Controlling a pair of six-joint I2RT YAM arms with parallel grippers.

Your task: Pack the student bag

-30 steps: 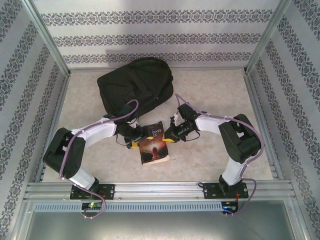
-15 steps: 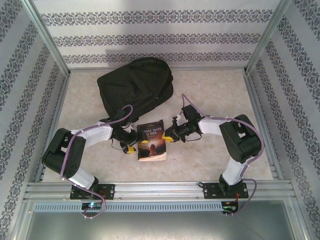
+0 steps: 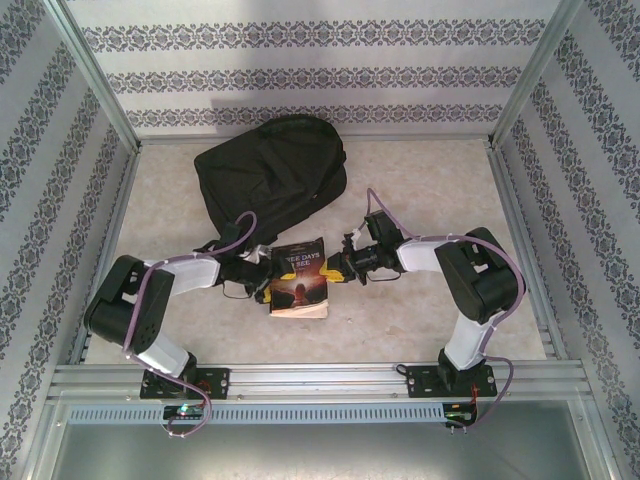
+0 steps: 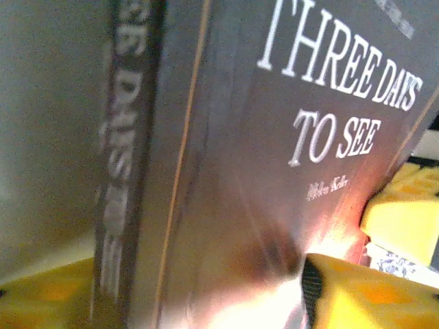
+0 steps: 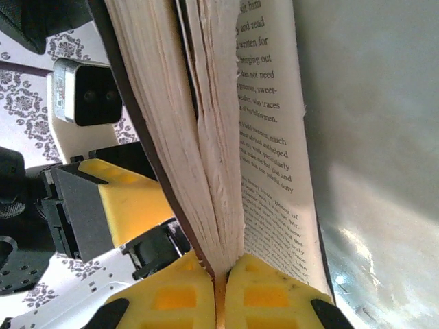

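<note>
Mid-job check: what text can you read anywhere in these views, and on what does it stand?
"THREE DAYS TO SEE": on the book, front cover.
Script line under the title: too blurred to read.
Spine lettering: too blurred.
"and read", "not need": on its inner page; the rest too small.

The large black soft fabric backpack (image 3: 270, 175) lies on the pale speckled table (image 3: 420, 200), toward 11 o'clock from its centre. Near the backpack, at its 5 o'clock, is the dark paperback book (image 3: 300, 280). The left gripper (image 3: 262, 281) is at the book's 9 o'clock. The right gripper (image 3: 337, 268) is at its 3 o'clock, with the page edges between its fingers.
</note>
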